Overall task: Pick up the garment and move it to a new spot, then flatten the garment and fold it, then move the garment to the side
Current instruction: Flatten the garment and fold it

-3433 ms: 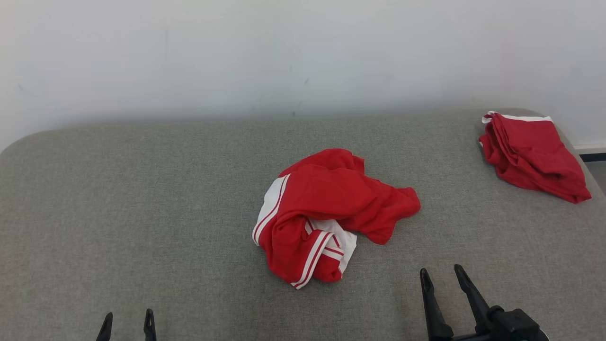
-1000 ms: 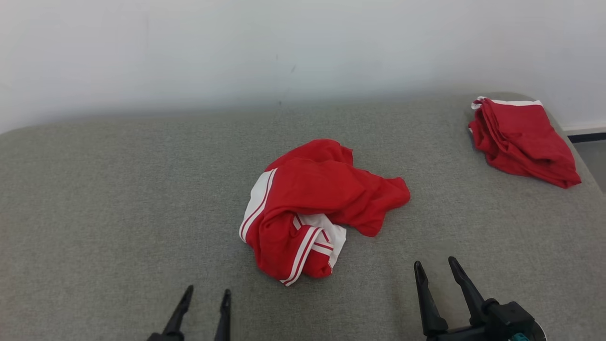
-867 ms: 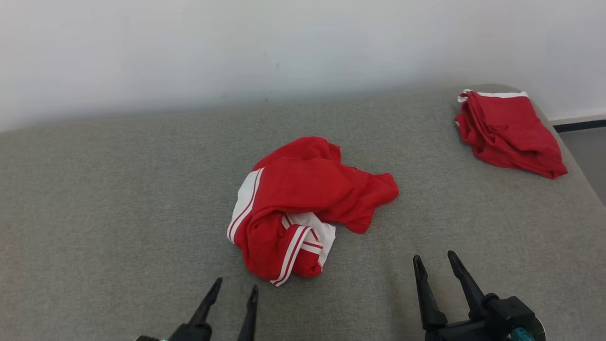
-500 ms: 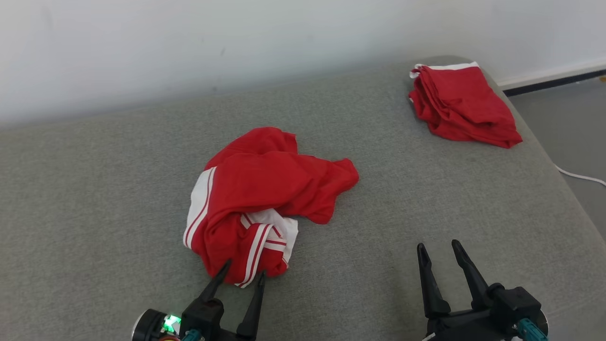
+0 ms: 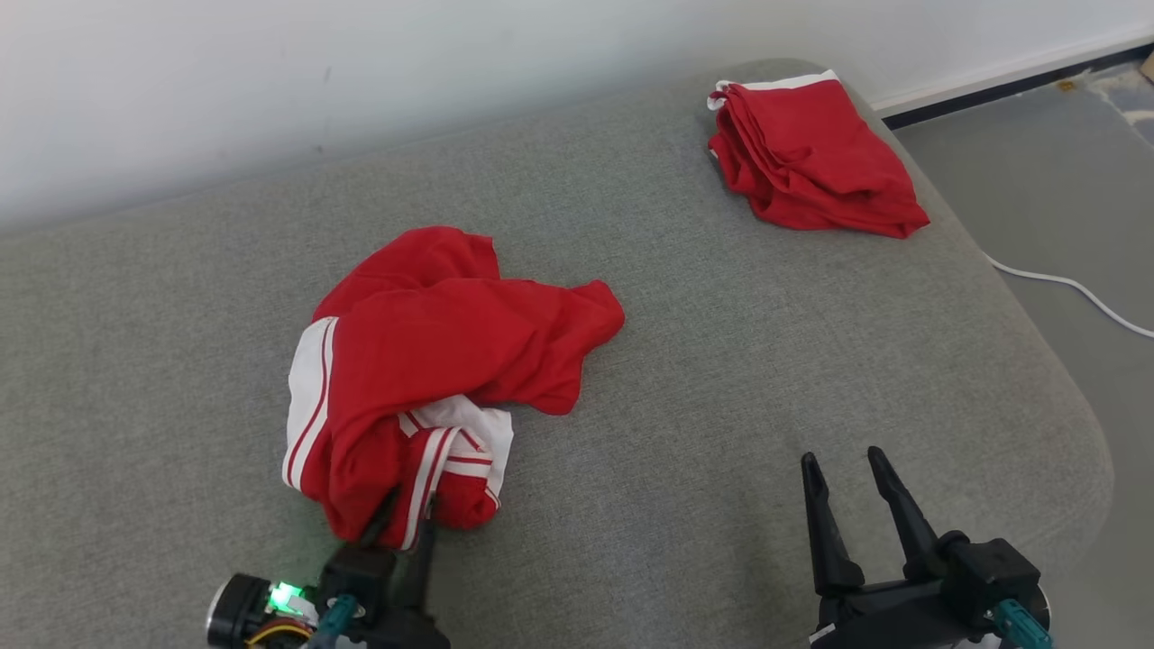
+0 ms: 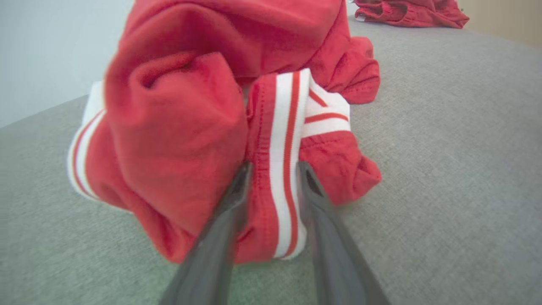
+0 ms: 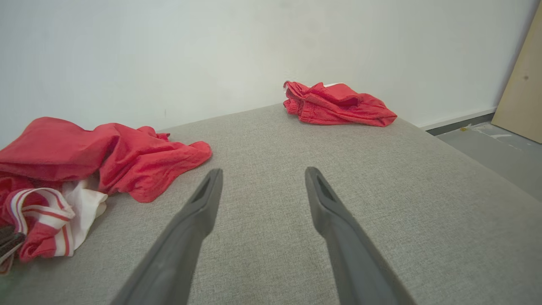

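Observation:
A crumpled red garment [image 5: 451,351] with white striped bands lies on the grey padded surface [image 5: 721,379], left of centre. My left gripper [image 5: 406,518] is at its near edge. In the left wrist view the garment [image 6: 178,127] bulges ahead, and the left gripper [image 6: 275,169] has its two fingers pressed against both sides of a white-and-red striped band. My right gripper [image 5: 841,457] hovers open over bare surface at the lower right. From the right wrist, that gripper [image 7: 262,171] holds nothing, with the garment [image 7: 84,156] to its left.
A second red garment [image 5: 811,153], roughly folded, sits at the far right corner of the surface. The rounded right edge drops to a grey floor [image 5: 1082,180] where a white cable [image 5: 1073,288] runs. A pale wall stands behind.
The head camera has swung, shifting the whole scene left. My left gripper has reached forward into the garment's near edge and its fingers have narrowed onto the striped band. The right gripper has stayed open.

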Motion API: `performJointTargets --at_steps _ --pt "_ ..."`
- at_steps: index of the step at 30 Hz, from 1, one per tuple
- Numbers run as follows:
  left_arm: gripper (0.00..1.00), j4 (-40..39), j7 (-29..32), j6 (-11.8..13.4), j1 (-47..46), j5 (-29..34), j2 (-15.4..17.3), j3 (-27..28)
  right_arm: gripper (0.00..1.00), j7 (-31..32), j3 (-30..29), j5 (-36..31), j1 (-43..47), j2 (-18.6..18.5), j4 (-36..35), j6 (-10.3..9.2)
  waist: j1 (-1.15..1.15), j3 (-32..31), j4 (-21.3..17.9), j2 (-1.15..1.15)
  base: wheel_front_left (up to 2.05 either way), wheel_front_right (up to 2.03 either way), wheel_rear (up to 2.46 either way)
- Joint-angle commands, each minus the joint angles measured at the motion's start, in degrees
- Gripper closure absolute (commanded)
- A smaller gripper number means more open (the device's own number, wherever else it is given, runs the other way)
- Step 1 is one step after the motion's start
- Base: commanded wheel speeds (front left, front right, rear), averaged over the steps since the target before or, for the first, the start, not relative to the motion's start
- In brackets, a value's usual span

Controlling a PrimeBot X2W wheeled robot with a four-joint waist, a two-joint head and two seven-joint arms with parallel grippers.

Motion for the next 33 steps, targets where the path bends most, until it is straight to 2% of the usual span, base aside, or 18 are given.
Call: performJointTargets --at_steps 1,7,16,19,24,25,26,33 --pt "1.0 -1.44 -0.18 0.13 -0.09 -0.76 0.34 0.78 0.0 0.01 -0.21 0.19 -0.11 0.1 -0.26 0.05 -0.01 -0.24 0.79 -0.01 0.0 0.0 0.0" --pt "1.0 -6.87 -0.18 -0.52 1.94 -1.66 1.62 2.41 0.0 0.01 -0.68 0.15 0.87 0.09 -0.21 0.05 -0.01 -1.18 3.72 -0.01 0.0 0.0 0.0" --pt "1.0 -15.14 -0.18 -1.24 6.5 -1.49 7.58 6.3 0.0 0.01 -0.09 0.67 1.38 0.07 0.1 0.05 -0.01 -2.67 9.57 -0.01 0.0 0.0 0.0" --pt "1.0 -15.58 -0.18 -1.52 7.3 -1.86 7.97 6.58 0.0 0.01 0.27 0.86 1.48 0.08 0.24 0.05 -0.01 -2.87 10.18 -0.01 0.0 0.0 0.0" --pt "1.0 -15.48 -0.18 -2.3 8.18 -2.23 6.11 5.34 0.0 0.01 0.67 0.87 1.5 0.08 0.41 0.05 -0.01 -2.95 9.99 -0.01 0.0 0.0 0.0" --pt "0.55 -15.46 -0.18 -2.39 8.15 -2.1 5.9 4.89 0.0 0.01 0.56 0.71 1.48 0.07 0.45 0.05 -0.01 -2.93 9.8 -0.01 0.0 0.0 0.0" --pt "0.0 -14.7 -0.18 -2.69 8.33 -1.89 5.98 4.33 0.0 0.01 0.48 0.56 1.4 0.07 0.48 0.05 -0.01 -2.92 9.52 -0.01 0.0 0.0 0.0" --pt "0.0 -10.91 -0.18 -3.1 7.71 -0.64 5.24 1.63 0.0 0.01 0.16 0.17 1.36 0.08 0.42 0.05 -0.01 -2.66 7.34 -0.01 0.0 0.0 0.0"
